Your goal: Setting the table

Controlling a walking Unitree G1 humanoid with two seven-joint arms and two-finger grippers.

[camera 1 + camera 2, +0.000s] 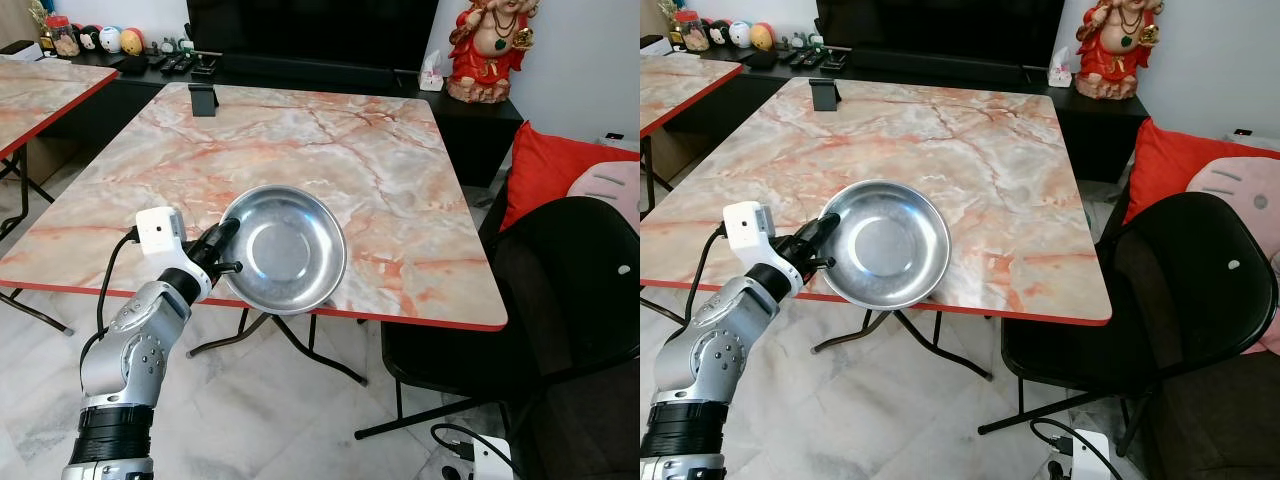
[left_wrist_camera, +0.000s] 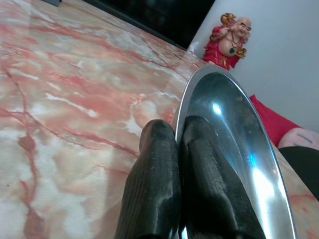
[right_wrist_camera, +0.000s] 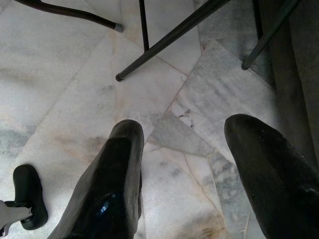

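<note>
Steel bowl (image 1: pixel 283 249) held above tabletop (image 1: pixel 330 150) near edge, tilted, left gripper (image 1: pixel 222 240) fingers (image 2: pixel 154 184) pinched on its rim. Prob light, stiff, slick; rim grip could pivot. Right gripper (image 3: pixel 182 164) wide open over floor (image 3: pixel 75 94), holding nothing.

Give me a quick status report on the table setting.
Left gripper shut on steel bowl rim, above near table edge. Right gripper open, idle over floor. Nothing in the way; black stand at far edge.
</note>
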